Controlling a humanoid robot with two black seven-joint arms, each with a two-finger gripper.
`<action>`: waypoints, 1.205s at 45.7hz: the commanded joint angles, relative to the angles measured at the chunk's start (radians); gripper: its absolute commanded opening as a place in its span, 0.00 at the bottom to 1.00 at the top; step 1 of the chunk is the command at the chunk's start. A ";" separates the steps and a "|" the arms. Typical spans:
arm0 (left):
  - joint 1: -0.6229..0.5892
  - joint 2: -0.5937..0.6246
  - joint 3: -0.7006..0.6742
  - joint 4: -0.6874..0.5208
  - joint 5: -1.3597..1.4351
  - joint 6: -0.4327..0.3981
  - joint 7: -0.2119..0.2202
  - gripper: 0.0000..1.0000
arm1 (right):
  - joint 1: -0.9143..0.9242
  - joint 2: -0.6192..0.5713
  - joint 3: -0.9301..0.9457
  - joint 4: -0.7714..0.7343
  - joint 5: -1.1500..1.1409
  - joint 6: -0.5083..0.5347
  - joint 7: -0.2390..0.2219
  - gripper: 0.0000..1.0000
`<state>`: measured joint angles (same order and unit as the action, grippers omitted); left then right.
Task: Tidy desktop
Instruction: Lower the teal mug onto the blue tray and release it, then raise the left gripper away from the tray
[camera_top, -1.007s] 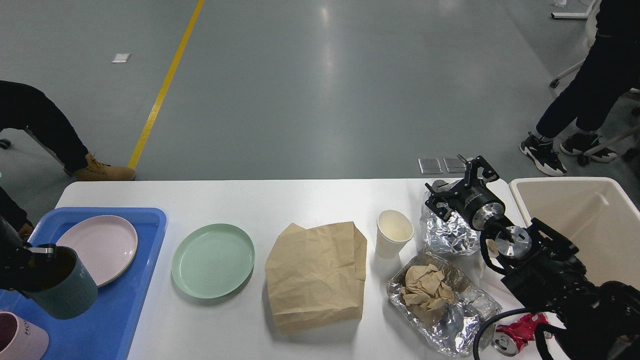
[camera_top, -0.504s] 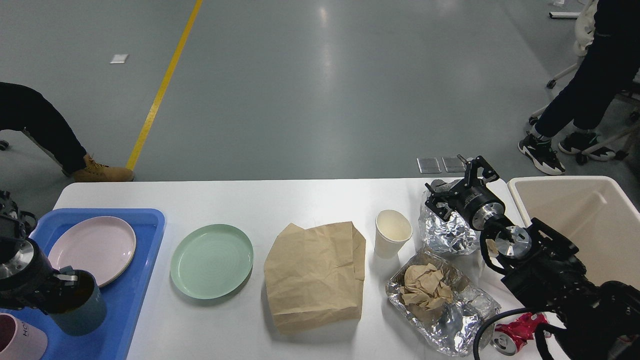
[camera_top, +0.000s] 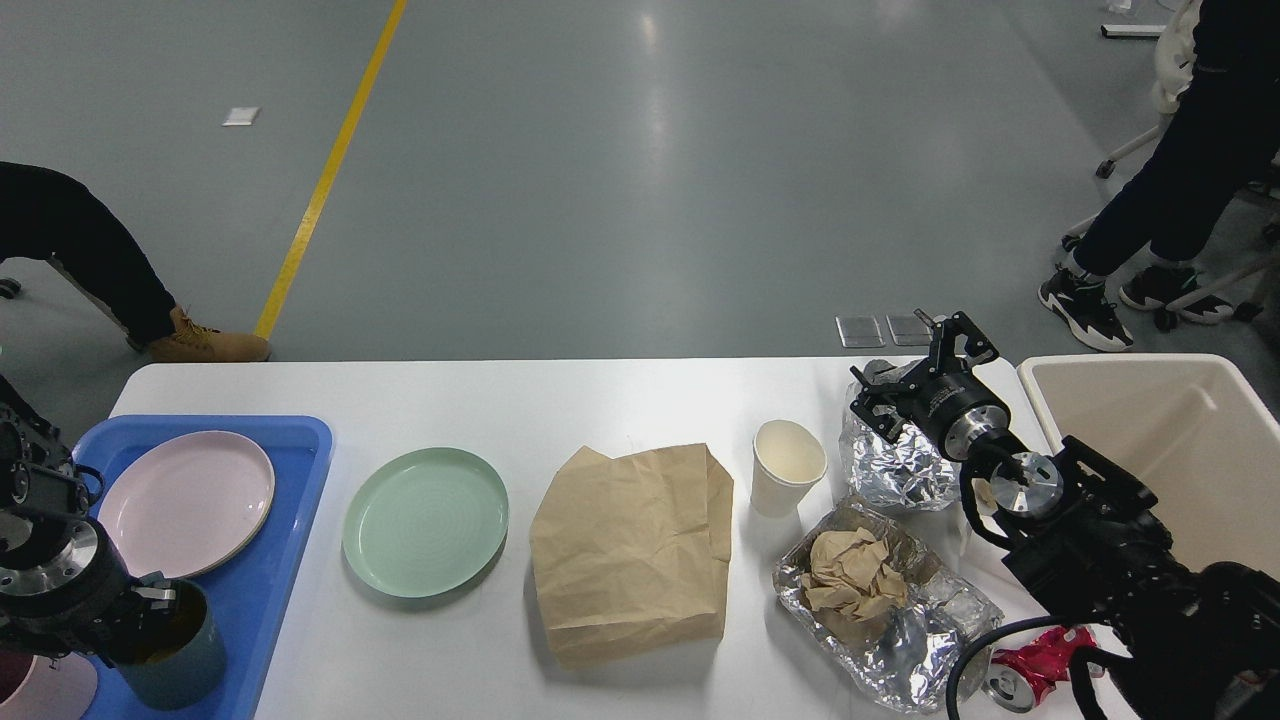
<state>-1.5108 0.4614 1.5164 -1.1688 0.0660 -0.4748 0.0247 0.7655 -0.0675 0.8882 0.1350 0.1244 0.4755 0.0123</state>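
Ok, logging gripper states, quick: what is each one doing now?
Left gripper: shut on the teal cup.
Right gripper: open, holding nothing.

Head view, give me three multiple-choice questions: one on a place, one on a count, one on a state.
1. Where is the pink plate?
A. in the blue tray
B. in the beige bin
C. on the brown paper bag
2. How many plates show?
A. one
B. two
C. four
3. How does the white paper cup stand?
A. crushed
B. on its side
C. upright

Answers: 1 A, the tray's rim surrounds it. 2 B, pink one plus the green plate on the desktop. 3 C, its mouth faces up.
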 joint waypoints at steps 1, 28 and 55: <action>0.041 -0.023 -0.001 0.024 -0.002 0.019 0.009 0.00 | 0.000 0.000 0.000 0.000 0.001 0.000 0.000 1.00; 0.023 -0.023 -0.016 0.029 -0.003 -0.008 0.012 0.50 | 0.000 0.000 0.000 0.000 0.000 0.000 0.000 1.00; -0.440 0.014 0.067 0.029 -0.003 -0.485 -0.005 0.85 | 0.000 0.000 0.000 0.000 0.000 0.000 0.000 1.00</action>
<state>-1.8291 0.4839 1.5778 -1.1400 0.0637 -0.9248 0.0232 0.7655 -0.0675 0.8882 0.1350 0.1243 0.4755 0.0123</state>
